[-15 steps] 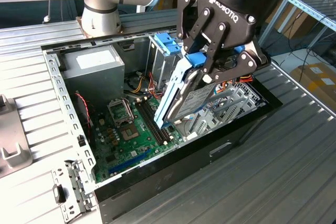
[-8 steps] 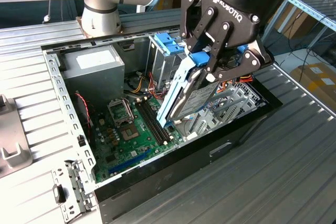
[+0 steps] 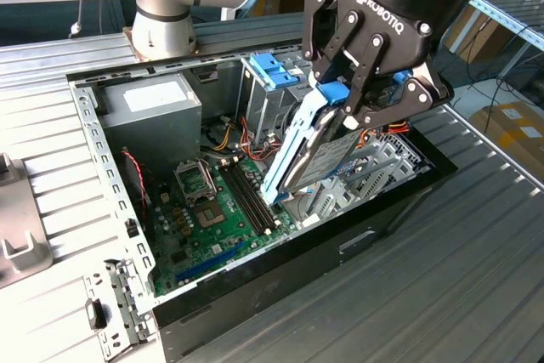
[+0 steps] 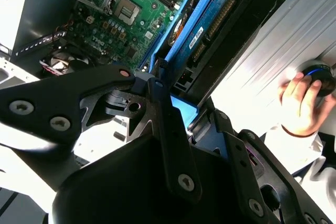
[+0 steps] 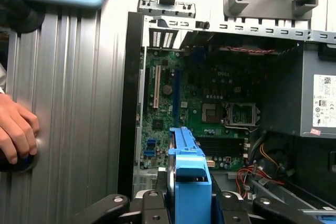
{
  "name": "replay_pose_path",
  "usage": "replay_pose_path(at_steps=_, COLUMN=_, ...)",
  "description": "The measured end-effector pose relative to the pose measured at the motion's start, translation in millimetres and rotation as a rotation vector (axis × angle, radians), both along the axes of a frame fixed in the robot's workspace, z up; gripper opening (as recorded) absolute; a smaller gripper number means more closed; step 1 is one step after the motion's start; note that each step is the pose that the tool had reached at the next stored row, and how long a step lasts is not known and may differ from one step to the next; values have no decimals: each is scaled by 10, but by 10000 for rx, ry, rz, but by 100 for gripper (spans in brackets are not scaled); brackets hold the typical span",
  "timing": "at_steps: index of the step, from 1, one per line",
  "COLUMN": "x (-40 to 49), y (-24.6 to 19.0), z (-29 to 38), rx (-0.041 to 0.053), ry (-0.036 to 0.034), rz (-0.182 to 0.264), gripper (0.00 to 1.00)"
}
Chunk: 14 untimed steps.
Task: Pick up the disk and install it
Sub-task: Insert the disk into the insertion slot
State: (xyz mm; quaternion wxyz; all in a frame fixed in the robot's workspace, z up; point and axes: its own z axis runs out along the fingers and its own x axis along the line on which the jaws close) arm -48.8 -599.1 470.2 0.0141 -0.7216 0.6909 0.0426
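Observation:
The disk (image 3: 321,157) is a flat dark drive with a white label and blue side rails. My black gripper (image 3: 347,106) is shut on its upper end and holds it steeply tilted inside the open computer case (image 3: 340,235). Its lower end hangs close above the green motherboard (image 3: 212,210), beside the memory slots. In the second wrist view the disk (image 4: 206,27) slants away from the fingers (image 4: 163,108) toward the board. In the first wrist view its blue rail (image 5: 190,174) rises between the fingertips (image 5: 152,205).
A grey power supply (image 3: 153,108) fills the case's back corner. A metal cage with a blue latch (image 3: 274,70) stands just behind the disk. Red and orange cables (image 5: 251,174) lie near it. A person's hand (image 4: 299,103) rests on the ribbed table (image 3: 442,278) beside the case.

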Motion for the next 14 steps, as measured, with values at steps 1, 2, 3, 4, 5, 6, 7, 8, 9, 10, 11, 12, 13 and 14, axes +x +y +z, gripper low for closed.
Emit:
replay_pose_path(at_steps=1, x=11, y=0, z=0, rx=0, ry=0, rz=0, gripper=37)
replay_pose_path(at_steps=2, x=25, y=0, z=0, rx=0, ry=0, rz=0, gripper=37)
replay_pose_path(at_steps=3, x=33, y=0, z=0, rx=0, ry=1, rz=0, gripper=37)
replay_pose_path(at_steps=4, x=42, y=0, z=-1, rx=0, ry=0, rz=0, gripper=37)
replay_pose_path(at_steps=5, x=55, y=0, z=-2, rx=1, ry=0, rz=0, gripper=37)
replay_pose_path(at_steps=6, x=68, y=0, z=-2, rx=0, ry=0, rz=-1, gripper=37)
replay_pose_path(at_steps=7, x=80, y=0, z=-4, rx=1, ry=0, rz=0, gripper=37)
replay_pose_path(at_steps=8, x=86, y=0, z=-4, rx=0, ry=0, rz=0, gripper=37)
replay_pose_path(at_steps=9, x=94, y=0, z=-4, rx=0, ry=0, rz=0, gripper=37)
replay_pose_path(at_steps=10, x=101, y=0, z=-5, rx=0, ry=1, rz=0, gripper=37)
replay_pose_path(at_steps=11, x=108, y=0, z=-6, rx=0, ry=0, rz=0, gripper=37)
replay_pose_path(at_steps=12, x=114, y=0, z=-6, rx=0, ry=0, rz=0, gripper=37)
replay_pose_path(at_steps=13, x=120, y=0, z=-7, rx=0, ry=0, rz=0, gripper=37)
replay_pose_path(at_steps=14, x=124, y=0, z=-7, rx=0, ry=1, rz=-1, gripper=37)
